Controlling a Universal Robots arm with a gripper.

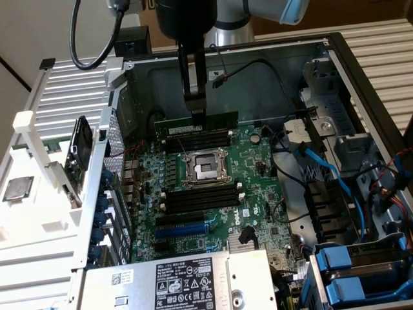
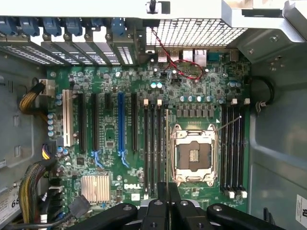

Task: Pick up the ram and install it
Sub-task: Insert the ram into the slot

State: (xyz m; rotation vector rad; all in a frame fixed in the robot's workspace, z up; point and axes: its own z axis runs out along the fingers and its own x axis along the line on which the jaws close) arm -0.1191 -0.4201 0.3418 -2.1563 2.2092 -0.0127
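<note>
One ram, clamped edge-down in the narrowed jaws. I judged it held lengthwise over the black memory slots beside the CPU socket, so its edge matched a slot.

The arm hangs straight down, its jaws pinched close together.

My arm is silver with 1 light-blue joint cap, a black gripper and a looping black cable.
</note>
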